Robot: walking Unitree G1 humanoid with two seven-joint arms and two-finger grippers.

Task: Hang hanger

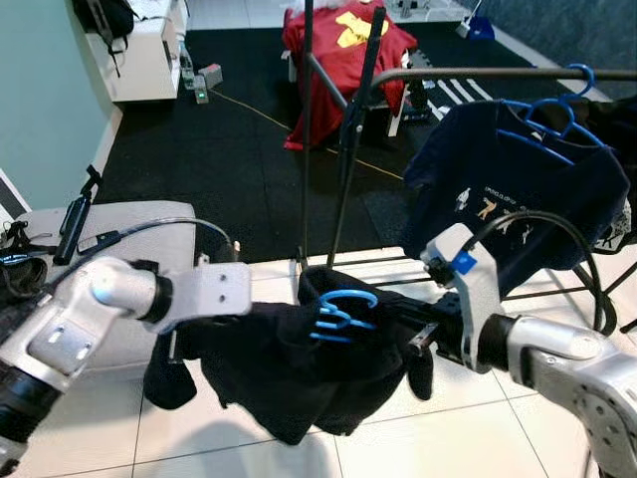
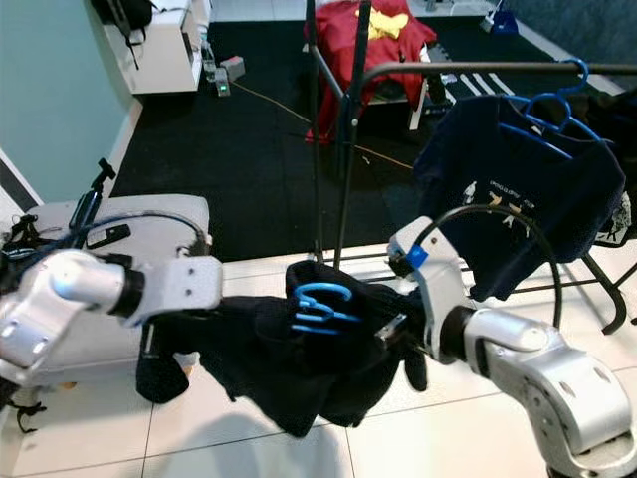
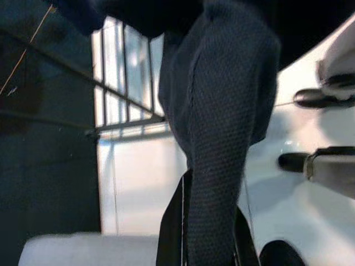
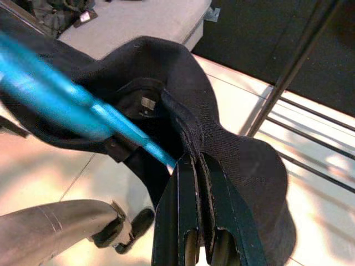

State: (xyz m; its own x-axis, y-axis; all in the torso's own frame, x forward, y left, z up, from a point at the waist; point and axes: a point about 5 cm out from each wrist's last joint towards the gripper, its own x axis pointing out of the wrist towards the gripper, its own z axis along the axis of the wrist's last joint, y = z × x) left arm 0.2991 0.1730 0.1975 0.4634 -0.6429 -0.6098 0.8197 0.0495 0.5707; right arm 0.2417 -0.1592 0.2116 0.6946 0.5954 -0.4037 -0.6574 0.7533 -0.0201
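Note:
A black shirt [image 1: 289, 378] on a blue hanger [image 1: 343, 311] hangs between my two grippers, low over the white tile floor. My left gripper [image 3: 208, 213] is shut on a fold of the shirt's left side. At the shirt's right side, my right gripper [image 4: 194, 162] is shut on the collar edge, with the hanger's blue arm [image 4: 66, 105] running just past its fingertips. The hanger's hook pokes out of the collar, facing up. Beyond stands the black clothes rack [image 1: 468, 74], its top bar well above and behind the held shirt.
A navy shirt [image 1: 518, 189] on a second blue hanger [image 1: 559, 112] hangs at the right end of the bar. The rack's upright poles [image 1: 343, 169] stand just behind the held shirt. A grey couch [image 1: 129, 224] lies at left, a red shirt [image 1: 343, 45] farther back.

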